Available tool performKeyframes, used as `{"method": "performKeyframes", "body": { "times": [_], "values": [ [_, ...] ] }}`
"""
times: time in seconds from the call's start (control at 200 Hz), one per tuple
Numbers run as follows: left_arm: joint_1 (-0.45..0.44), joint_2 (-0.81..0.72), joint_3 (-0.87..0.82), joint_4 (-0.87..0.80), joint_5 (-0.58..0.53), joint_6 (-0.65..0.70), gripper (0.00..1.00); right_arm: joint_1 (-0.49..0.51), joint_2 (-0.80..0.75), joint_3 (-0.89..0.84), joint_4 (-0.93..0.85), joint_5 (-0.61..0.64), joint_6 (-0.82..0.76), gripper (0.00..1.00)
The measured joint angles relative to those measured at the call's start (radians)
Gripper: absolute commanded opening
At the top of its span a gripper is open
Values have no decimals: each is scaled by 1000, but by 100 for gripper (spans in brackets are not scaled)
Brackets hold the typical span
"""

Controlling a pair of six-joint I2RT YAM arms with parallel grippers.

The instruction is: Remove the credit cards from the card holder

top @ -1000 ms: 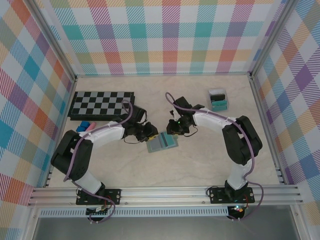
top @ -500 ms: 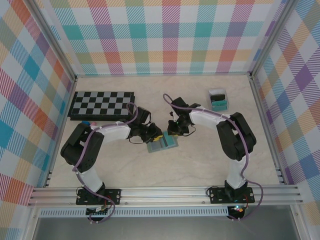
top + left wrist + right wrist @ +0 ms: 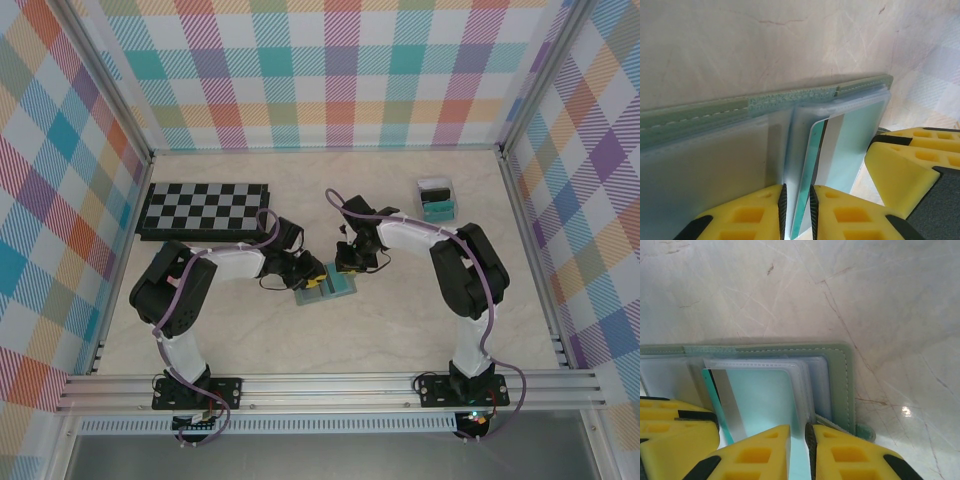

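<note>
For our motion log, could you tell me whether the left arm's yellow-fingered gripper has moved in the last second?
Yes: the left gripper has slid right, away from the black-and-white chessboard, onto the left edge of the sage-green wallet.

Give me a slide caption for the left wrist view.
Close-up: left jaws open at the edge of a teal card in the open card holder.

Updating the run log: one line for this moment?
wallet open on table | left jaws open at teal card's edge | right jaws part open at clear sleeve's edge | card partly out
</note>
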Motion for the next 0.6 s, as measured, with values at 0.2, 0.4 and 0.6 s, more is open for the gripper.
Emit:
{"method": "performKeyframes", "body": {
  "times": [0.2, 0.4, 0.6],
  "values": [
    [0, 13, 3, 6, 3, 3, 21, 0, 8, 5, -2, -10, 8, 19],
    [0, 16, 3, 17, 10, 5, 19, -1, 12, 7, -2, -18, 8, 18],
    [0, 17, 3, 23, 11, 8, 17, -4, 16, 9, -3, -23, 8, 17]
  ]
}}
